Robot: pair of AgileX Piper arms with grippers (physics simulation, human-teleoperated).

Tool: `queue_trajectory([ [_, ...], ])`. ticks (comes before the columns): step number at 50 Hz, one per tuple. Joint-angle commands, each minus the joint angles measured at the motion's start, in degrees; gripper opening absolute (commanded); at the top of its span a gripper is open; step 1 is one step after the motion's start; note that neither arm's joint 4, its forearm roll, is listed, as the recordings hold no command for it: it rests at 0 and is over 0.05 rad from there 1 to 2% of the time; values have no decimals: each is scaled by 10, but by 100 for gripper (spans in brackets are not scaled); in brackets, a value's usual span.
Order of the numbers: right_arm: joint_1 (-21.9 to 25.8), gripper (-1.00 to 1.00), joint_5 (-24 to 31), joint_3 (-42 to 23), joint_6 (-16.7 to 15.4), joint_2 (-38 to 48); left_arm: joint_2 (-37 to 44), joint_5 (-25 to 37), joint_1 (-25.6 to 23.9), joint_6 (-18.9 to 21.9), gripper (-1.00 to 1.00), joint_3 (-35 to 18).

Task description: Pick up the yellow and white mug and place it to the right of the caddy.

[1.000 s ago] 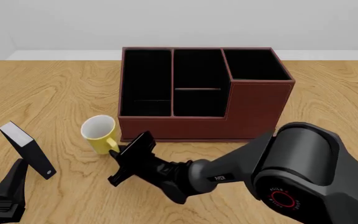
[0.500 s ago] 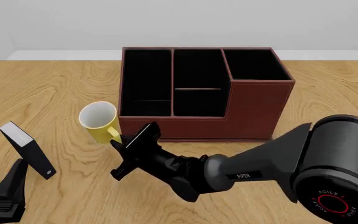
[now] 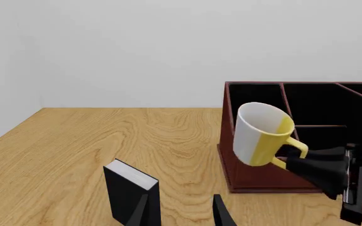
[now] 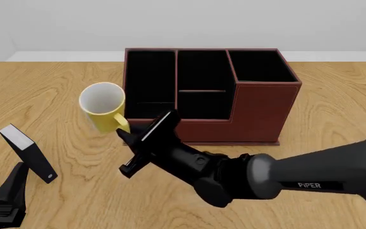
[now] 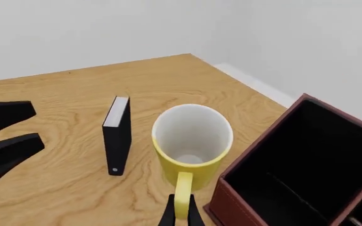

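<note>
The yellow and white mug [image 4: 103,107] hangs in the air, tilted, just left of the caddy [image 4: 259,112], a large reddish-brown box with black compartments. My right gripper [image 4: 123,135] is shut on the mug's yellow handle from below and behind. The right wrist view shows the mug [image 5: 192,141] with its white inside, its handle pinched at my right gripper [image 5: 181,214], and the caddy [image 5: 251,200] beside it. From the left wrist, the mug [image 3: 260,134] floats before the caddy [image 3: 256,181]. My left gripper [image 3: 182,214] is open, low at the table's near left [image 4: 6,195], holding nothing.
A small black-and-white book-like block [image 4: 32,153] stands upright on the wooden table [image 4: 62,90] left of the mug and just ahead of the left gripper. It also shows in the left wrist view as the block [image 3: 130,188] and from the right wrist as the block [image 5: 117,136].
My right gripper has lifted the mug by its handle up off the table beside the caddy's left wall. The left arm has stayed still.
</note>
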Motion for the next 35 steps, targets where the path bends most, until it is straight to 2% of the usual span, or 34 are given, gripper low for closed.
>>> queue_trajectory([
  [1,2,-100,19,29,16,-77,0,0,0,0,100,0],
  [10,9,-100,22,48,7,-110,0,0,0,0,100,0],
  [12,7,-100,20,55,-11,-118,0,0,0,0,100,0],
  [35,10,-100,62,75,-24,-201,0,0,0,0,100,0],
])
